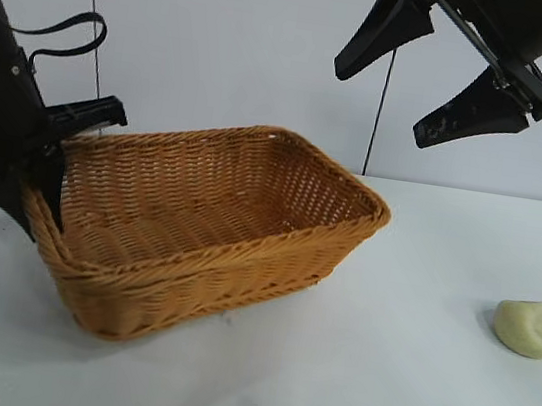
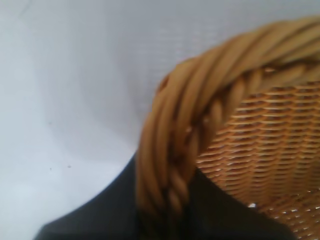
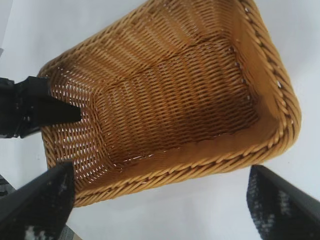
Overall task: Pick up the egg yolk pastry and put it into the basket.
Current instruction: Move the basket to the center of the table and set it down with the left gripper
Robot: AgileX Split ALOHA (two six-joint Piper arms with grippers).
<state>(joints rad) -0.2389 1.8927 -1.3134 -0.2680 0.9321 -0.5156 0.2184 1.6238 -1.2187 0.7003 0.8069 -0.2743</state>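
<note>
The basket [image 1: 209,225] sits left of centre on the white table [image 1: 396,392], and it rests flat on the surface, turned at an angle. The left gripper [image 1: 48,190] is at the basket's left end, clamped on the braided rim: in the exterior view one dark finger lies inside the basket wall and the other outside it, and in the left wrist view the rim [image 2: 172,150] curves down between the two dark fingers [image 2: 95,215]. In the right wrist view the same finger [image 3: 47,111] shows against the inner wicker wall. The interior of the basket holds nothing in any view. The egg yolk pastry [image 1: 532,328] lies on the table at far right, well apart from the basket, dented top uppermost and untouched by either arm. The right gripper [image 1: 435,75] hangs high above the table, over the gap between the basket's right end and the pastry, its fingers spread wide and holding nothing; both fingertips frame the basket in the right wrist view. A dark cable [image 1: 377,107] runs down the pale back wall behind the basket. The stretch of table between pastry and basket carries no other object.
</note>
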